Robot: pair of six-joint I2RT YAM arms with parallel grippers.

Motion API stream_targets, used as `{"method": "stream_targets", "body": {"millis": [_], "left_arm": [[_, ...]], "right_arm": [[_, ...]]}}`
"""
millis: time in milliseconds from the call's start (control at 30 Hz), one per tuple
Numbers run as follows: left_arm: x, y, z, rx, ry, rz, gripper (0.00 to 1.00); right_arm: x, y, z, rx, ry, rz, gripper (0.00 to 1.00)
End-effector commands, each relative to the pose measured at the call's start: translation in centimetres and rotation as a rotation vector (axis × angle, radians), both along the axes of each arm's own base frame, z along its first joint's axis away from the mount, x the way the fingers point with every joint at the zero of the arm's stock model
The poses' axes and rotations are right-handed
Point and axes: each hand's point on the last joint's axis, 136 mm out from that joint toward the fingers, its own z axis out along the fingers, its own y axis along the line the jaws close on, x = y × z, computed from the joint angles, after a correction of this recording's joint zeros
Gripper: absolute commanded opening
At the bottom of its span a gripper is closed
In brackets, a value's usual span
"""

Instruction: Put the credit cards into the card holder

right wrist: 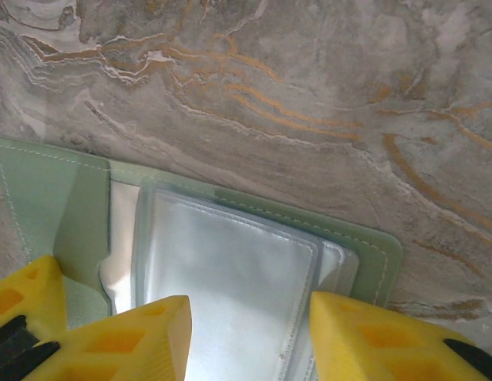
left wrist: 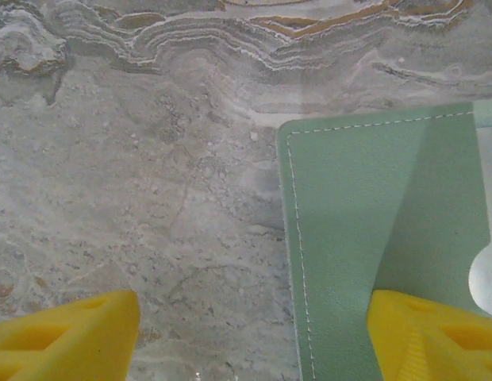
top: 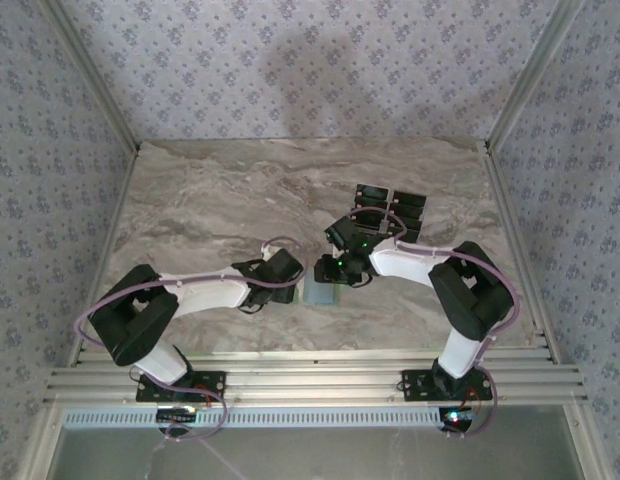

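Card holder [top: 318, 293] lies open and flat on the marble desk [top: 220, 200], near the front edge between the two arms. Credit cards [top: 390, 210] sit in a neat block further back on the right, well apart from the holder; none is held.

Left end effector [top: 290, 270] is at the holder's left side. In the left wrist view the left end effector [left wrist: 254, 341] is spread wide, with nothing clamped. It straddles the stitched left edge of the card holder [left wrist: 365, 222]: one yellow finger [left wrist: 63, 333] is over bare desk, the other is over the green leather. Contact with the leather cannot be told.

Right end effector [top: 335, 270] is over the holder from the back right. In the right wrist view the right end effector [right wrist: 250, 341] has its fingers [right wrist: 135, 341] partly apart, with nothing pinched between them. Both tips are over a clear plastic sleeve [right wrist: 230, 262] that lies inside the open card holder [right wrist: 40, 190]. The sleeve is wider than the gap, so it is under the fingers rather than gripped. Whether the tips press on it cannot be told. A third yellow finger [right wrist: 24, 305] shows at lower left over the green flap.
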Motion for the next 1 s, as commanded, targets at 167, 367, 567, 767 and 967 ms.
{"method": "stream_targets", "body": {"millis": [167, 367, 567, 767, 967], "left_arm": [[-0.9, 0.0, -1.1, 0.000, 0.012, 0.003, 0.76], [-0.9, 0.0, -0.9, -0.012, 0.002, 0.006, 0.76], [-0.7, 0.8, 0.7, -0.024, -0.050, 0.033, 0.76], [-0.3, 3.7, 3.2, -0.019, -0.160, 0.158, 0.77], [-0.7, 6.6, 5.6, -0.046, -0.252, 0.270, 0.80]], "right_arm": [[-0.9, 2.0, 0.2, 0.117, 0.056, 0.002, 0.46], [-0.6, 2.9, 1.1, 0.161, 0.054, 0.001, 0.46], [-0.5, 3.4, 1.7, 0.168, 0.047, 0.007, 0.46], [-0.3, 4.6, 2.6, 0.181, 0.040, 0.022, 0.46], [-0.2, 6.4, 3.6, 0.196, 0.032, 0.050, 0.46]]}}
